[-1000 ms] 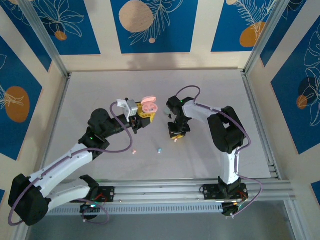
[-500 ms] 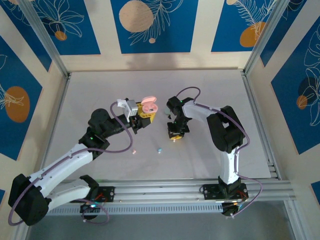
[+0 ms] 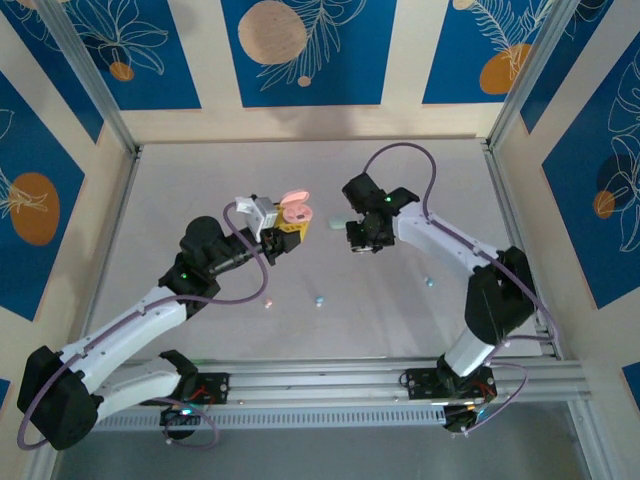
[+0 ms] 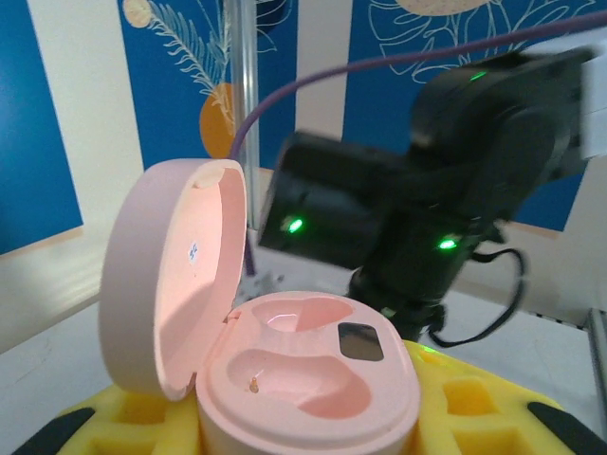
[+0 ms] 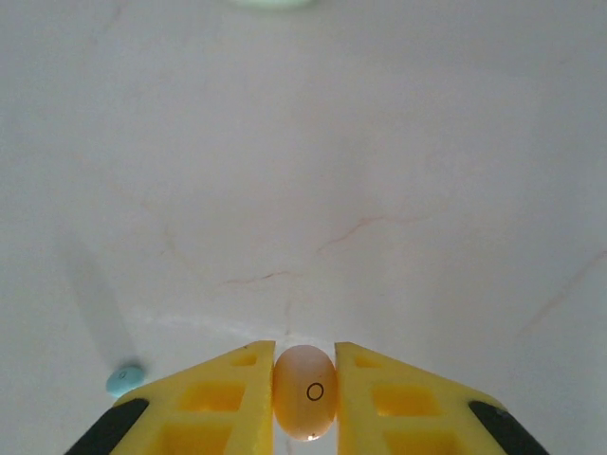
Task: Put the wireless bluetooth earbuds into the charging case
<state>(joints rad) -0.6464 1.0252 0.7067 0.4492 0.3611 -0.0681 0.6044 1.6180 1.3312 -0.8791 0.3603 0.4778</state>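
Pinching one earbud (image 5: 305, 393), right tool (image 5: 304, 368) sits near left tool (image 3: 288, 229) gripping one pink case (image 4: 305, 381).

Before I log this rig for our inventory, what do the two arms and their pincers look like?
The left arm and right arm have white link shells joined by rounded black joints carrying small green indicator lights. A purple cable loops along each arm. The left pincer and right pincer have yellow fingers with square moulded recesses.
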